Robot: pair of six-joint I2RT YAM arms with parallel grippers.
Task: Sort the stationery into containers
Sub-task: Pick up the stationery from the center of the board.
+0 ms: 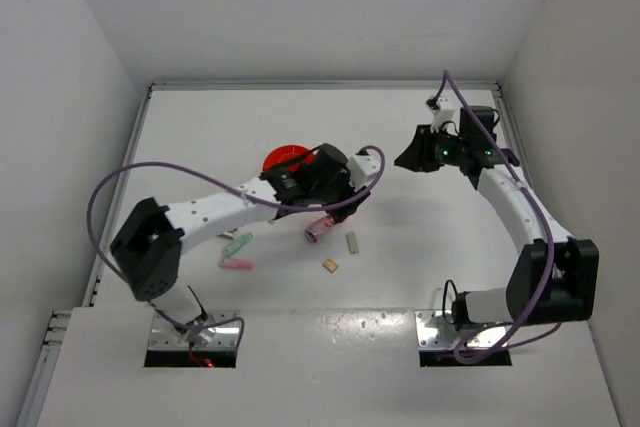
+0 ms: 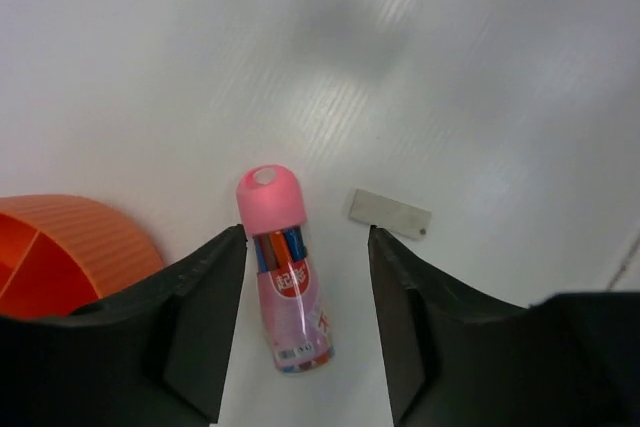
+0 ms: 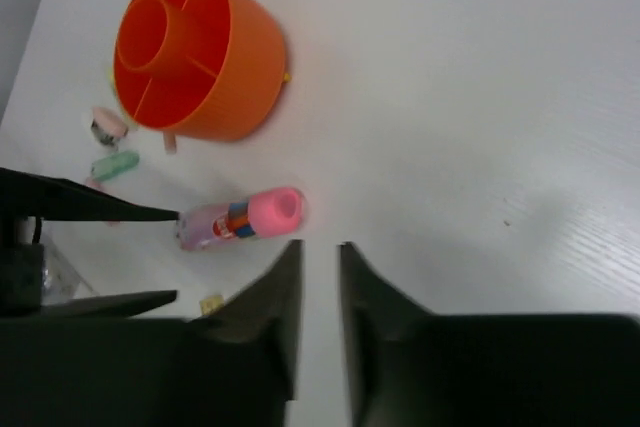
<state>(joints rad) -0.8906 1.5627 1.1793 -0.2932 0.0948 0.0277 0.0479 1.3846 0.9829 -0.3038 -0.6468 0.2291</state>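
The pink-magenta capsule (image 2: 285,277) lies on the table well below the fingers of my open left gripper (image 2: 305,237), touching neither. From above, the left gripper (image 1: 322,217) hangs over the capsule (image 1: 318,232). The orange tub (image 1: 282,159) stands right behind it, half hidden by the arm; it also shows in the left wrist view (image 2: 70,247) and the right wrist view (image 3: 200,47). A tan stick (image 1: 352,243) lies right of the capsule. My right gripper (image 1: 405,160) is raised at the back right, empty, its jaws only a narrow gap apart (image 3: 320,245).
A mint stick (image 1: 237,244) and a pink stick (image 1: 234,263) lie left of the capsule, under the left forearm. A small beige block (image 1: 331,265) lies in front. White walls close the table on the left, back and right.
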